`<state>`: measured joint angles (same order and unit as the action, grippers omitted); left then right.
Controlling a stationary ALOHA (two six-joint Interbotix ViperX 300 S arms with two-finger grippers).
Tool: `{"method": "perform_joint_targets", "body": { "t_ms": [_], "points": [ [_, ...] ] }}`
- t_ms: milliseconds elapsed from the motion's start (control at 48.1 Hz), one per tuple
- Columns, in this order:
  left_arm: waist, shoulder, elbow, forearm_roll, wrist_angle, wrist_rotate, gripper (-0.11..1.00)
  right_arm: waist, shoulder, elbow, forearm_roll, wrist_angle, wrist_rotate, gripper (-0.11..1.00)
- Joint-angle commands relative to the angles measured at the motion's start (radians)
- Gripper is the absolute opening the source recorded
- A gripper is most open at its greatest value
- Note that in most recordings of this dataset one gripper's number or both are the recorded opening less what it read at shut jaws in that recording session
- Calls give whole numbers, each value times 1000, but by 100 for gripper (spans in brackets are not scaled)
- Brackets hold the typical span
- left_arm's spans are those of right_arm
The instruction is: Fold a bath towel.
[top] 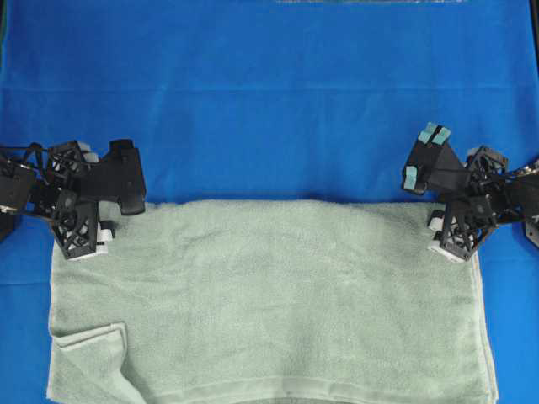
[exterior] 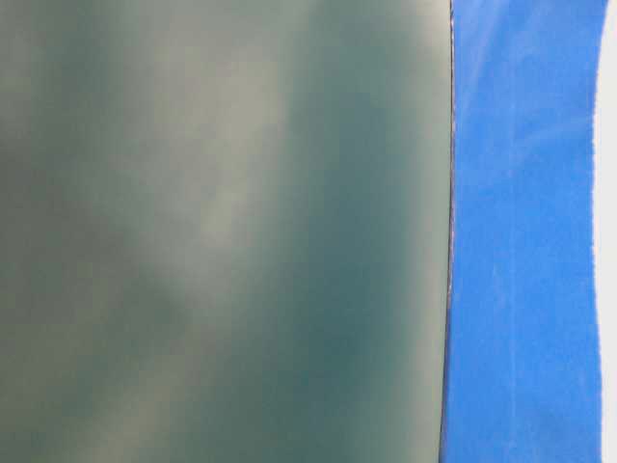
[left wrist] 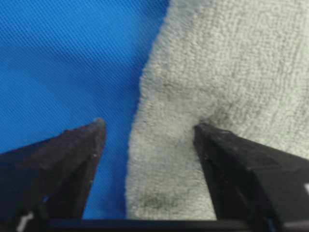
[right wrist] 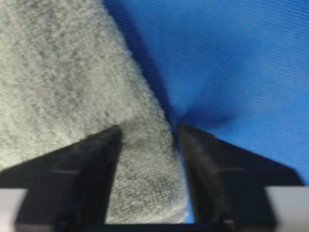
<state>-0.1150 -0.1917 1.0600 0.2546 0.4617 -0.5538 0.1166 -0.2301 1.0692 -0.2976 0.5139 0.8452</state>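
Black fingers of the left hand (left wrist: 147,133) stand apart over the towel's edge: in the left wrist view one finger (left wrist: 67,159) sits over the blue cloth and the other (left wrist: 241,164) presses into the terry pile, with the hem of the bath towel (left wrist: 227,72) running between them. Nothing is clamped yet; the jaws straddle the edge with a gap on either side.

The right hand (right wrist: 149,130) mirrors it. Its fingers (right wrist: 87,164) are also parted, one on the towel and one beside it on the blue, with a raised fold of the towel's border between them. The cloth nearly fills the gap there, but I cannot tell whether the fingers are already squeezing it.

From overhead, the left hand (top: 84,231) sits at the towel's far left corner and the right hand (top: 455,231) at its far right corner, well apart. The pale sage-green bath towel (top: 278,295) lies spread flat across the near half of the desk, on the bright blue table cloth (top: 269,101). Its near left corner (top: 93,341) is turned over on itself in a small flap. A lighter hem runs along the near and right edges.

The table-level view is blurred, showing only a grey-green mass beside a strip of blue.
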Motion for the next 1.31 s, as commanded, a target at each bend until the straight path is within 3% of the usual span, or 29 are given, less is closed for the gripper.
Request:
{"method": "perform_joint_targets", "body": {
  "t_ms": [0, 125, 249, 436, 561, 686, 831, 1018, 1122, 1288],
  "points": [
    [3, 52, -2, -15, 5, -2, 69, -11, 9, -2, -2, -8, 3, 46],
    [-12, 48, -11, -38, 43, 2, 36, -11, 5, -2, 9, -11, 2, 12],
    [-31, 29, -21, -38, 80, 6, 11, -9, -2, -9, 8, -11, 0, 11],
    [-34, -63, -77, -40, 218, 6, 11, -9, -81, -58, 8, 61, -3, 11],
    [-49, -149, -160, -51, 374, 3, 11, 0, -193, -135, -3, 204, -12, 11],
    [-83, -227, -270, -51, 535, 2, 11, 17, -291, -219, -48, 359, -14, 11],
    [-132, -305, -425, -51, 704, -14, 11, 54, -393, -328, -137, 503, -15, 11],
    [-155, -325, -600, -54, 854, -86, 11, 67, -460, -434, -314, 558, -17, 11],
    [-209, -308, -676, -54, 871, -129, 11, 34, -454, -460, -446, 558, -17, 11],
    [-322, -229, -773, -54, 773, -230, 11, -104, -407, -472, -572, 543, -26, 11]
  ]
}}
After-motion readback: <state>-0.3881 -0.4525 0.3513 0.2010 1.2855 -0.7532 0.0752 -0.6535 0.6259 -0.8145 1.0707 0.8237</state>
